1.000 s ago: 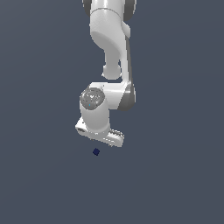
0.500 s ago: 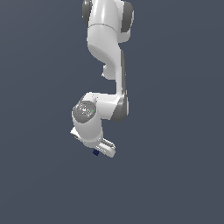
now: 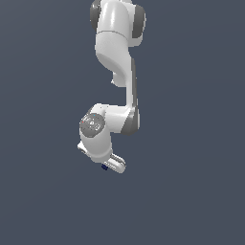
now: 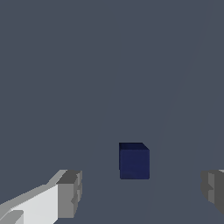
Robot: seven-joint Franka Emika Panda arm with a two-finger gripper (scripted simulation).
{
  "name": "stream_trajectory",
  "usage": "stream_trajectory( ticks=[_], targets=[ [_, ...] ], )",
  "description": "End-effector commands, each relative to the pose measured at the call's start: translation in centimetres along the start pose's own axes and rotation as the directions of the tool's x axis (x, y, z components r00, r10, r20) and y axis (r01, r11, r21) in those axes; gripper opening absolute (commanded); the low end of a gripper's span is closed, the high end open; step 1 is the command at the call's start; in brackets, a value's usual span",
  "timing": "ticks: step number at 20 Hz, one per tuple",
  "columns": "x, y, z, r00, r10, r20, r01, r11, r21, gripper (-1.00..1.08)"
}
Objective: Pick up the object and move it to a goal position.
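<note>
The object is a tiny dark navy-blue cube (image 4: pixel 134 161) resting on the plain grey surface. In the wrist view it lies in the gap between my two grey fingertips (image 4: pixel 70 194), touching neither. My gripper (image 4: pixel 142 192) is open, with its jaws spread wide on either side of the cube. In the exterior view the white hand (image 3: pixel 107 158) hangs low over the surface and the cube (image 3: pixel 104 167) shows only as a small dark speck at the hand's lower edge, mostly hidden by it.
The white arm (image 3: pixel 117 57) reaches down from the top of the exterior view. The surface (image 3: pixel 191 191) is a uniform dark grey with no other objects in view.
The hand has come down and moved toward the exterior view's left, from above the cube to right over it. The cube has stayed in place.
</note>
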State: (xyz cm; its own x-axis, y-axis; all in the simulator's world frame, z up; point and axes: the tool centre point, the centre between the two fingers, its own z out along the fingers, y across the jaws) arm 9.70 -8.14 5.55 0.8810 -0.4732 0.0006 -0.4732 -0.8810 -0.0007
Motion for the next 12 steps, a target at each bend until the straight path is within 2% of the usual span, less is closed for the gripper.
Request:
stream_trajectory(
  ticks=[1, 6, 12],
  targets=[
    [-0.1, 0.1, 1.1, 1.000, 0.001, 0.001, -0.001, 1.000, -0.001, 1.00],
    [-0.1, 0.1, 3.7, 1.000, 0.003, 0.001, -0.003, 1.000, -0.001, 1.00],
    [0.1, 0.0, 4.2, 1.000, 0.004, 0.001, -0.004, 1.000, -0.001, 1.00]
  ],
)
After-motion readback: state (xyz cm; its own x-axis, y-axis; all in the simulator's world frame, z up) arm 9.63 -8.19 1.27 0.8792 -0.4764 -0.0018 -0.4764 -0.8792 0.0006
